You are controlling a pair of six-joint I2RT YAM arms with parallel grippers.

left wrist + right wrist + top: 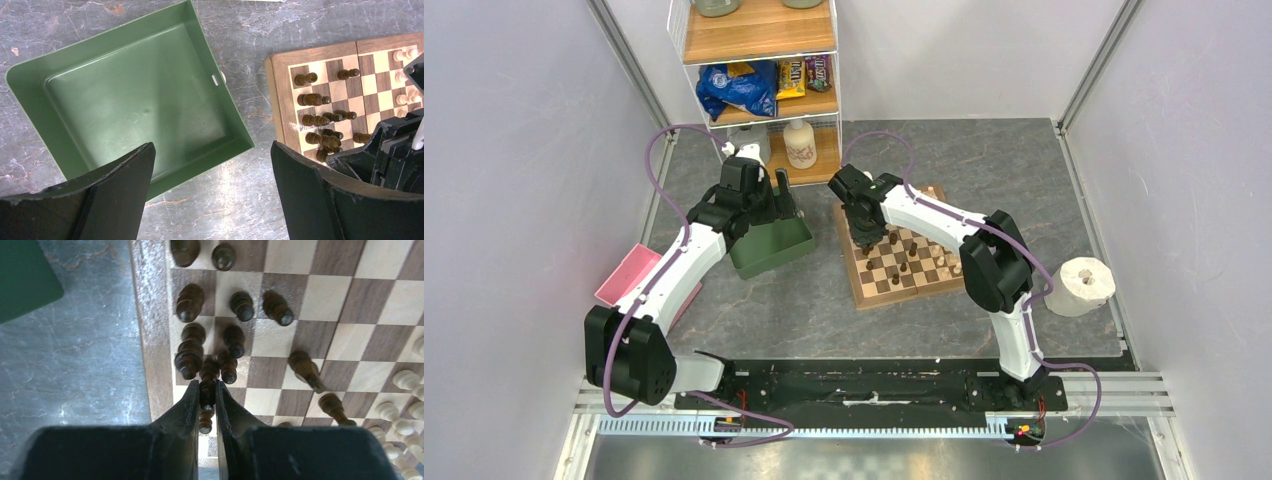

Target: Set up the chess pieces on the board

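**At board [894, 292] edge: R gripper [207, 388] pinching dark piece [207, 399]**

Along the board's border nearest the green tray [130, 105], the R gripper points down. Its fingers [187, 405] are pressed almost together on one dark piece, nipped between the tips. Whether the piece's base touches the square: cannot tell. Other dark pieces [190, 302] crowd just beside it, approx. two rows deep, several touching each other. A couple further in look tipped, not confirmed. Pale pieces [405, 380] sit bunched at the opposite side of the board, well apart from the dark group. The board lies on the grey table [804, 310], slightly skewed, right of centre.

L gripper [212, 147]: jaws spread wide, nothing between them. It hovers above the tray's board-side wall and the strip of table between tray and board. The tray sits just left of the board, not touching it.

Misc.: shelf unit [759, 60] at the back w/ snack bags [744, 85] and a bottle [801, 143]. Paper roll [1079, 285] stands right of the board. Pink tray [629, 275] lies at far left, by the L arm.
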